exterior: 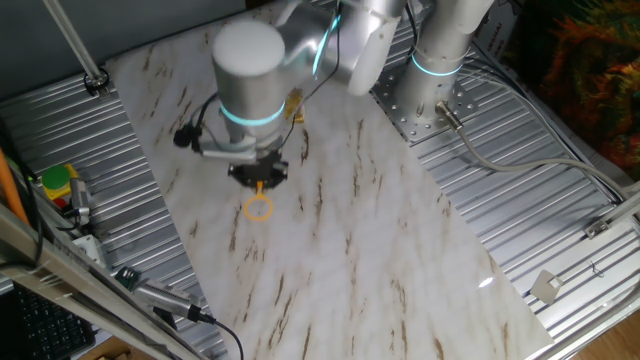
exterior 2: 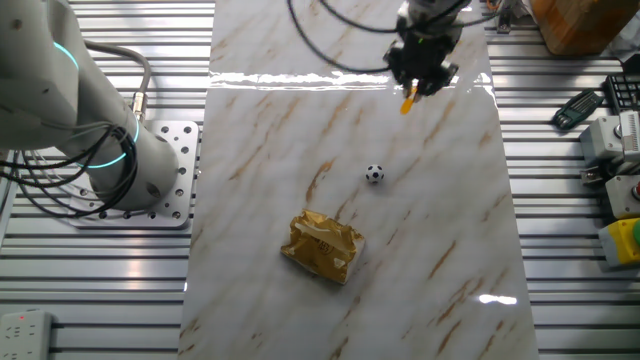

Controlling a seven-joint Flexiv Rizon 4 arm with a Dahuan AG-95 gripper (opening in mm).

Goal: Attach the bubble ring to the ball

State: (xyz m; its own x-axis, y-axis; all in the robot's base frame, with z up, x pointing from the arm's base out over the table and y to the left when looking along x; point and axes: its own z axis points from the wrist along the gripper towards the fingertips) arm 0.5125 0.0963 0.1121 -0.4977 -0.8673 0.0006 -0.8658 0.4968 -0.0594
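The bubble ring [exterior: 259,206] hangs by its handle from the gripper [exterior: 259,178], whose jaws are closed on it, above the marble table [exterior 2: 440,260]. The ball [exterior 2: 374,174] sits well apart, loose. Your risk: a tilted hoop nudges it rolling toward the gold wrapper [exterior 2: 324,246].

Ball [exterior 2: 374,173] between gripper [exterior 2: 421,85] and wrapper [exterior 2: 322,246]
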